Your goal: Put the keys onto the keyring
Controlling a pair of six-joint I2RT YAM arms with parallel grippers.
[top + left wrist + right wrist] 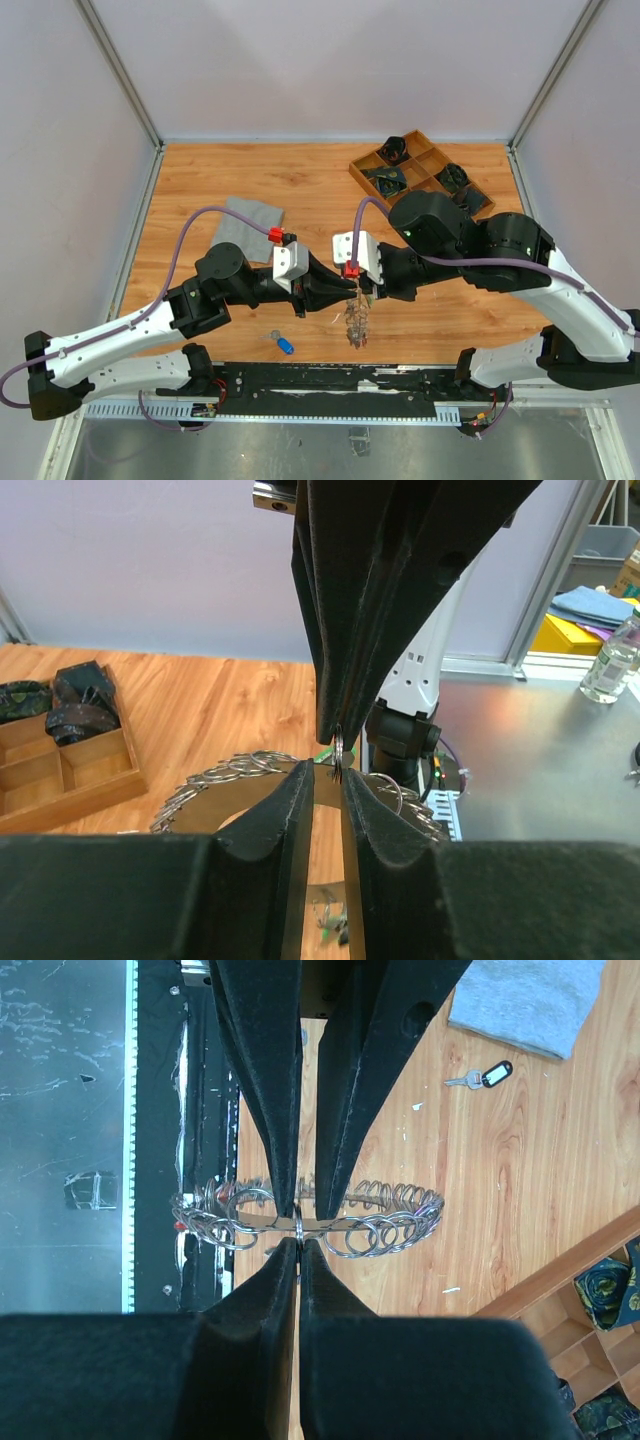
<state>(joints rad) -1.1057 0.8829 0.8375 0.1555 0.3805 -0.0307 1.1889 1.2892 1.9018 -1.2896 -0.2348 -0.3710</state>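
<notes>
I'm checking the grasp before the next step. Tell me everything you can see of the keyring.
The keyring is a thin silvery metal hoop crowded with small wire loops, seen almost edge-on from the right wrist. It hangs above the wooden table. The right gripper is shut on its rim; the left gripper meets it from the opposite side, fingertips slightly apart.

1. Wooden table is carrying three loose things.
2. Grey cloth is lying flat, left of centre.
3. Key with a blue tag is lying near the front edge, well apart from the cloth.
4. Wooden tray is sitting far right, holding dark items in its compartments.
</notes>
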